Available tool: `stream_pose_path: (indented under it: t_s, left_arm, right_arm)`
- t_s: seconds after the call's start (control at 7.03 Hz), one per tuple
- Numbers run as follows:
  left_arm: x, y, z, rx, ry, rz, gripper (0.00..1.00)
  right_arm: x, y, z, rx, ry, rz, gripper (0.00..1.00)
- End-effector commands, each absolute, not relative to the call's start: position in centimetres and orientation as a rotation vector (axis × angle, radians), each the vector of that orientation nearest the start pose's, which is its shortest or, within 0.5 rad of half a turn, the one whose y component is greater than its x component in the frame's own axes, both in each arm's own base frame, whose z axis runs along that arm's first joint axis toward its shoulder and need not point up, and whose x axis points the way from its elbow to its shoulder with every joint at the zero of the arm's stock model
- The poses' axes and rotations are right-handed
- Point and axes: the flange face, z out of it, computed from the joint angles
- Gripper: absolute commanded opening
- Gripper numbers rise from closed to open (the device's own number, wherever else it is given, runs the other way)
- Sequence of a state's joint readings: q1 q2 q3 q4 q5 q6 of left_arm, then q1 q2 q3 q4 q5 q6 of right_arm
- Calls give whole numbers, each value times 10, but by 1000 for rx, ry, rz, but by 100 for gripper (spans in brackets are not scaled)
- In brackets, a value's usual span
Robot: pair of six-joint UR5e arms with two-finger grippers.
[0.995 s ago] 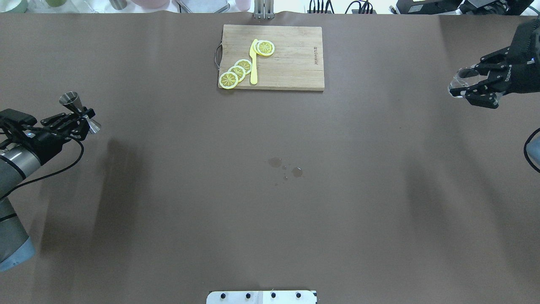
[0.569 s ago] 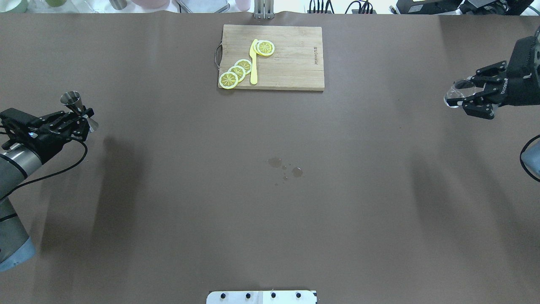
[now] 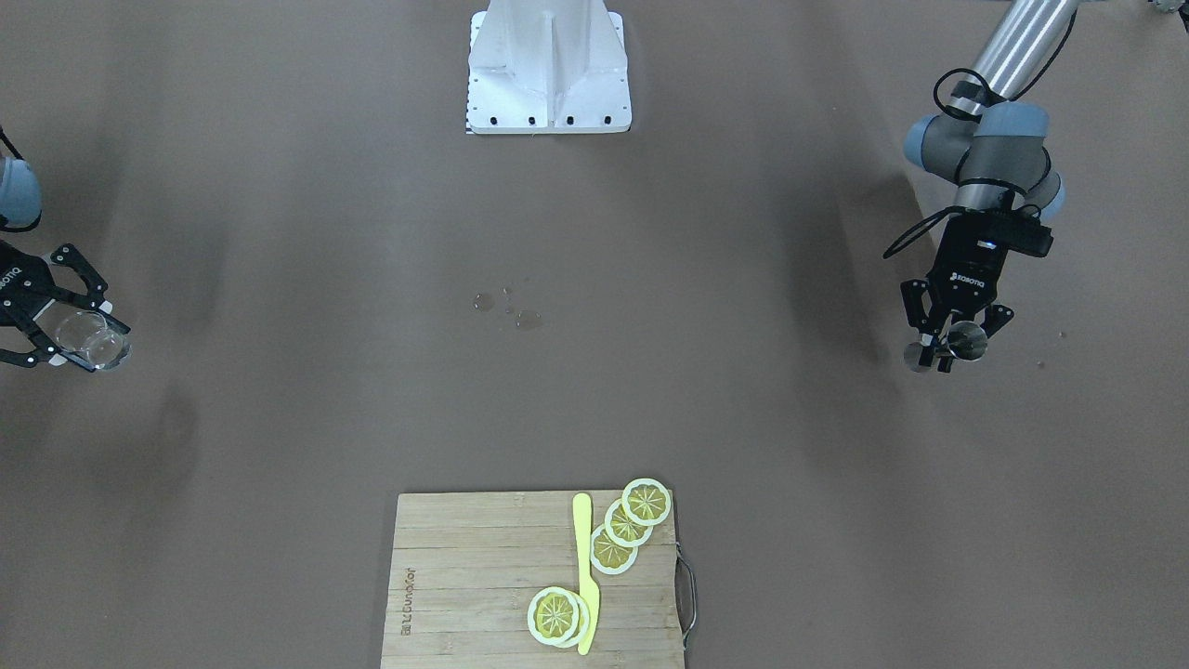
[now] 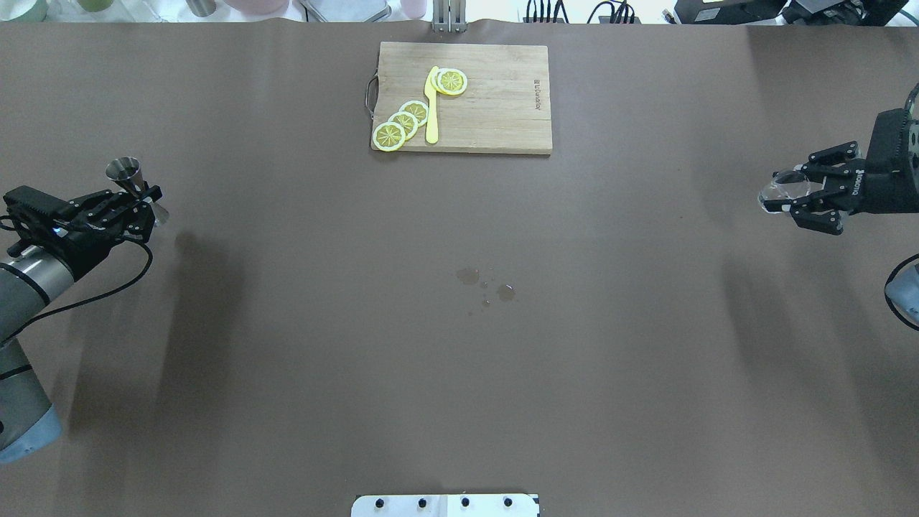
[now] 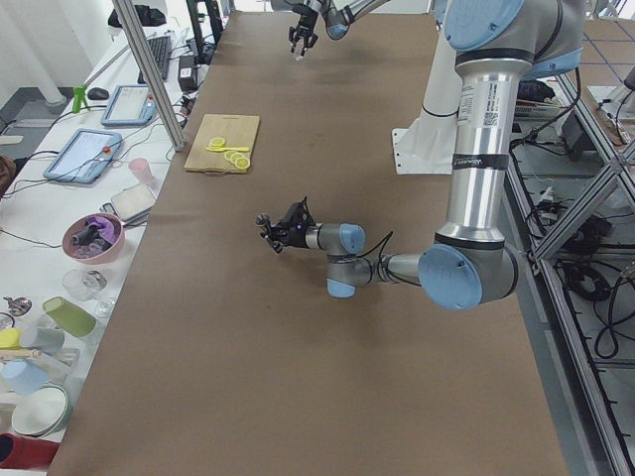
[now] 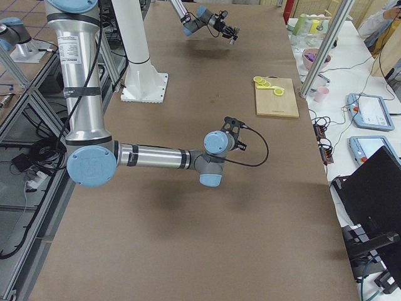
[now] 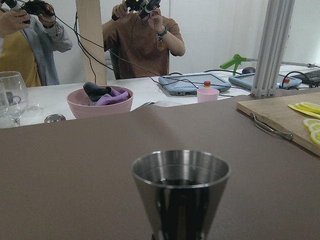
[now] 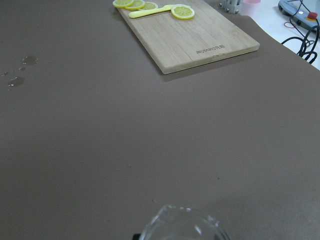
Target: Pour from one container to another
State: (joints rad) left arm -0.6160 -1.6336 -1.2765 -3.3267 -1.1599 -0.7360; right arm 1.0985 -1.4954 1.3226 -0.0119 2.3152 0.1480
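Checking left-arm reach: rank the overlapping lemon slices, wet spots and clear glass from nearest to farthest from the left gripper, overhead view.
From the left gripper:
1. Lemon slices, on the cutting board's left end.
2. Wet spots, mid-table.
3. Clear glass, in the right gripper, opposite edge.

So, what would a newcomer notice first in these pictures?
The pale wooden cutting board at the far middle of the brown table carries yellow lemon slices and a yellow knife. At the left edge the left gripper holds a steel cone-shaped jigger; at the right edge the right gripper holds a clear glass.
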Motion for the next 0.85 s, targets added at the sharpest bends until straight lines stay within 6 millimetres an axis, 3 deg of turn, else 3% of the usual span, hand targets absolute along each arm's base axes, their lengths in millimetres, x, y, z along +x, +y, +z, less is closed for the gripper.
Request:
stream_pose_path:
  t_s: [0.0, 0.71]
  left_arm:
    - [314, -433, 582, 1234, 887, -115, 0]
    - [323, -433, 583, 1195, 877, -67, 0]
  right_arm:
    - [-176, -481, 592, 1085, -1033, -801, 0]
    - [-181, -487, 592, 1076, -1047, -818, 0]
